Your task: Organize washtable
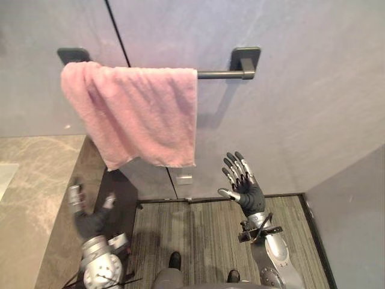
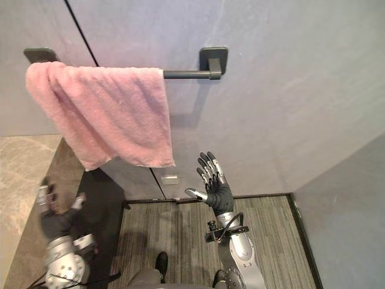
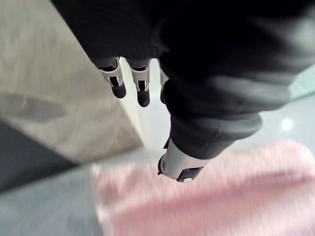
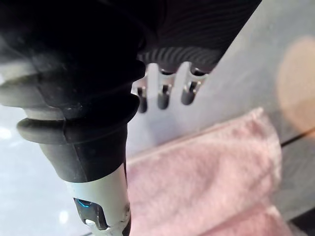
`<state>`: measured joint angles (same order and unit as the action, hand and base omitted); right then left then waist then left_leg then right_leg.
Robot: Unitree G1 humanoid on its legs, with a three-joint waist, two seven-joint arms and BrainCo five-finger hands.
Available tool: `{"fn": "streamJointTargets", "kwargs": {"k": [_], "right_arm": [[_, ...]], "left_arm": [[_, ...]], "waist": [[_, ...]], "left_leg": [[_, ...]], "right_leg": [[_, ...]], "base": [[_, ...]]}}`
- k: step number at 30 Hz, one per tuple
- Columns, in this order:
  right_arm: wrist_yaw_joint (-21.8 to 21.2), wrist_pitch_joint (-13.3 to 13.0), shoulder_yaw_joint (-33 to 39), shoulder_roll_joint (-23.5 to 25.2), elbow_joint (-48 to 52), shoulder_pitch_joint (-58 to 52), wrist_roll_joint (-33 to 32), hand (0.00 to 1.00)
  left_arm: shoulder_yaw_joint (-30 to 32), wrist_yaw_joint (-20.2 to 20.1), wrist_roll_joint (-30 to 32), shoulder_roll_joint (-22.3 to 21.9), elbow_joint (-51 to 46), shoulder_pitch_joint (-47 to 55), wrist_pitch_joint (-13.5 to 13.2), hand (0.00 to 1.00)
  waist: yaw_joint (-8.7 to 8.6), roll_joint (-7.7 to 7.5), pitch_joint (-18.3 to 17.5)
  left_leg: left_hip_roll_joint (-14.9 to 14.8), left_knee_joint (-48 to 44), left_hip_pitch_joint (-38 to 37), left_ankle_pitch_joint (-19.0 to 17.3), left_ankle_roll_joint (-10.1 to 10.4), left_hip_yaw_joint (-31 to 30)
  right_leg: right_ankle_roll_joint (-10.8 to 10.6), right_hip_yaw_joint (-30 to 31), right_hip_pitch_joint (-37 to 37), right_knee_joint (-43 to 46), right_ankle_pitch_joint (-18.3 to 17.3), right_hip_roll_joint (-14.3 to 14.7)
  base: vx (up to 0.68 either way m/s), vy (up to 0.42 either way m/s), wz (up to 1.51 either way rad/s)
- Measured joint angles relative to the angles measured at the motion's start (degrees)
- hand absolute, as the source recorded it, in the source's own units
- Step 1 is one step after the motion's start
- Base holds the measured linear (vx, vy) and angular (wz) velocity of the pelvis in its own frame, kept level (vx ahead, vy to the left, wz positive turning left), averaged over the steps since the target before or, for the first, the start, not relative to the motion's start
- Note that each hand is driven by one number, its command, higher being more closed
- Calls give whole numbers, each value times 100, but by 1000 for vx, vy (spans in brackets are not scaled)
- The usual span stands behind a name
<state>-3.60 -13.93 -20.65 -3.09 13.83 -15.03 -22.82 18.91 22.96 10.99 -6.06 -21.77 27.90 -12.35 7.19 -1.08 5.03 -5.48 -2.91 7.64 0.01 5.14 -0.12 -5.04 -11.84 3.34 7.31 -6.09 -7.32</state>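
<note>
Found the pink towel (image 1: 141,114) draped over the dark towel bar (image 1: 219,74) on the grey wall (image 1: 301,90), covering the bar's left portion up to the left mount (image 1: 72,55) and leaving a bare stretch of bar before the right mount (image 1: 245,59). Noted the cloth hanging unevenly, bunched and skewed, with its lower left corner dropping furthest and its right edge falling nearly straight. Recorded a small pale wall plate (image 1: 184,179) just under the towel's lower right corner. Located the right hand (image 1: 248,191) raised in front of the wall, below and to the right of that corner, apart from the cloth; fingers straight and spread wide, thumb out to the side, nothing held. Confirmed in the right wrist view: fingers extended, towel seen past them without contact. Located the left hand (image 1: 90,221) low on the left, blurred, beside the edge of the marbled countertop (image 1: 30,180) and in front of the dark cabinet side (image 1: 123,192), well below the towel; fingers loosely extended and thumb apart, nothing held, as far as the blur allows. Noted striped grey carpet (image 1: 204,235) on the floor beneath both hands.
</note>
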Motion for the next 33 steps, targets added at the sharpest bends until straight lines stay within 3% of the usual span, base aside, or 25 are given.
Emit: {"fn": "streamJointTargets", "kwargs": {"k": [3, 6, 11, 14, 21, 28, 33], "right_arm": [[197, -2, -144, -39, -2, 252, -4, 0], [362, -41, -218, -59, -11, 745, 66, 0], [758, -181, -92, 32, -273, 1558, 95, 0], [1062, -263, 208, 47, -349, 1875, 264, 0], [1464, -266, 612, 231, -383, 2556, 535, 0], [1439, -282, 612, 340, -382, 2642, 282, 0], [1240, -308, 644, 475, -381, 2526, 35, 0]], "left_arm": [[476, 561, 269, -122, -448, 149, 15, 0], [741, 871, 405, -176, -761, 198, 49, 0], [816, 1001, 500, -176, -1107, 157, 87, 0], [482, 925, 427, 45, -1290, -219, 70, 0], [77, 469, -249, 290, -1368, -1369, 45, 0], [-48, 90, -906, 854, -1336, -1967, 72, 0], [-9, -288, -1981, 1194, -1148, -2282, 75, 0]], "waist": [[6, 2, 3], [107, -1, 2], [218, -23, -13], [310, -27, -28], [297, -12, -37], [290, -14, -37], [249, -17, -35]], "left_leg": [[36, -33, 155, -13, -23, -147], [75, -124, 272, 2, -1, -255], [208, -184, 508, 19, -8, -528], [332, -112, 738, 170, -20, -793], [472, -108, 1014, 329, -32, -936], [356, 35, 1181, 446, 7, -816], [309, 97, 1237, 487, 2, -614]], "right_leg": [[-2, -278, 6, 179, -165, -74], [7, -442, 36, 289, -231, -120], [-7, -722, 201, 569, -420, -261], [-25, -999, 407, 769, -526, -388], [-38, -1230, 604, 930, -584, -542], [-15, -1081, 929, 954, -570, -463], [16, -904, 1107, 924, -503, -435]], "base": [[-13, -24, 50], [14, -6, 30], [-5, -1, 34], [5, 6, 52], [-15, 13, 23], [-62, -29, -13], [-15, -9, -15]]}}
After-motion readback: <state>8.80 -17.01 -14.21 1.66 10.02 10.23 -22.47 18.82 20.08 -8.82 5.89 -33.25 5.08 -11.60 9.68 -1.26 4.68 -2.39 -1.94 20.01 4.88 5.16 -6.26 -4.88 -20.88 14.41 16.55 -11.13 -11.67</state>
